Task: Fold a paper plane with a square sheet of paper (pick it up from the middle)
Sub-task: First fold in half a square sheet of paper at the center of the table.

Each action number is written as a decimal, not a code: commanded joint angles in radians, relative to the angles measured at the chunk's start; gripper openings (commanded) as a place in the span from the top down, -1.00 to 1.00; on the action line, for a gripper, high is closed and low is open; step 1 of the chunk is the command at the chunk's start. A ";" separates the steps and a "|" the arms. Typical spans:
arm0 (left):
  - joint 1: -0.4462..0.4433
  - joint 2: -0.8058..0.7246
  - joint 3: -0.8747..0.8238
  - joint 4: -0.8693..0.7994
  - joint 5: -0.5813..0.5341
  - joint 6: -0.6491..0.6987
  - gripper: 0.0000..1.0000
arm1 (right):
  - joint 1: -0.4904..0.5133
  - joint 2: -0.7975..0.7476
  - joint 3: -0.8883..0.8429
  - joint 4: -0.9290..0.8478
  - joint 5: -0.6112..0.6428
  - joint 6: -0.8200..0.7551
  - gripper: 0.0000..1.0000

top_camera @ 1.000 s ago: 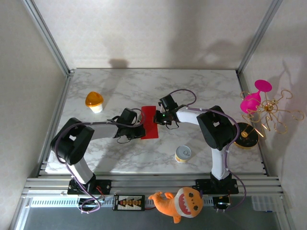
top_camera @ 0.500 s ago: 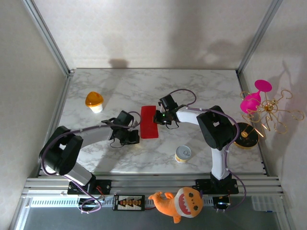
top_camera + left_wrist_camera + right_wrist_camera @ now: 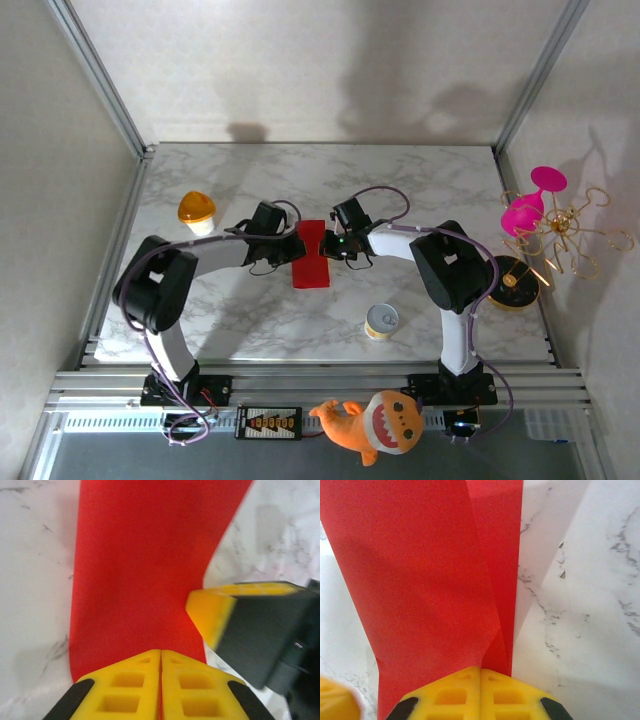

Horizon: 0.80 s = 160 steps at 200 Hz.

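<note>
Red square sheet of paper [image 3: 311, 257], folded to a narrow strip, sits mid-tabletop [image 3: 430, 180] between the two arms. The left tool [image 3: 160, 656] has its fingers pressed fully together, moving above the strip. The right tool [image 3: 480, 672] is clamped on one long edge, where a folded flap overlaps. The yellow tin [image 3: 381, 321] stands well apart.

A white marble table [image 3: 420, 170] stands between plain pale walls [image 3: 300, 60]. Metal rails [image 3: 96, 70] frame it. Soft shadows [image 3: 245, 131] mark the back wall.
</note>
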 commanded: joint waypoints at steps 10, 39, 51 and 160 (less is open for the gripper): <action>0.008 0.056 0.039 0.076 -0.018 -0.065 0.82 | -0.016 0.157 -0.088 -0.230 0.210 -0.027 0.94; 0.020 0.073 0.031 0.056 -0.080 -0.079 0.80 | -0.016 0.157 -0.091 -0.242 0.239 -0.028 0.94; 0.029 0.077 0.021 0.031 -0.114 -0.069 0.80 | -0.015 0.158 -0.092 -0.246 0.252 -0.033 0.95; 0.092 -0.031 -0.059 0.055 -0.024 -0.015 0.78 | -0.016 0.161 -0.096 -0.248 0.259 -0.045 0.95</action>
